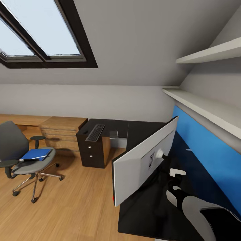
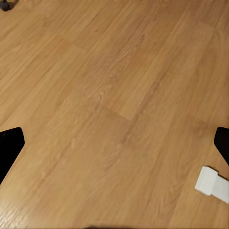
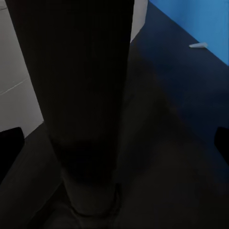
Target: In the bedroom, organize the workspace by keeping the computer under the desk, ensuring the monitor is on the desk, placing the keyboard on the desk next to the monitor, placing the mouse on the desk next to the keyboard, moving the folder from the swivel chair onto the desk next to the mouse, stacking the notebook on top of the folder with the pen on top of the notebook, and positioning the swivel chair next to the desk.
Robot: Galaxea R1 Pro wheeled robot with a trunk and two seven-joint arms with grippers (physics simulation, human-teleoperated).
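**Monitor on the desk, my right arm behind it**

The desk has a glossy black top, L-shaped, running along a bright blue wall panel on the right. One monitor stands on it, wide and flat, its white back toward me, on a thin dark stem that widens into a round foot at the bottom. My right arm, smooth grey and black, reaches over the desktop just right of the monitor, behind its back. From my right wrist the stem stands between my two dark fingertips, which sit wide apart and touch nothing I can see; my right gripper holds nothing.

One slim grey keyboard with dark keys lies on the far left end, above a dark drawer unit. Just right of it sits a small light-grey box; I cannot tell what it is.

One grey swivel chair with black armrests and a chrome star base stands on the wood-plank floor, well left of the desk. One flat blue folder lies on its seat.

My left gripper hangs over bare planks, fingertips far apart, empty. A small white block shows near one fingertip.

Two pale shelves line the right wall, and one dark-framed skylight sits in the sloped grey ceiling
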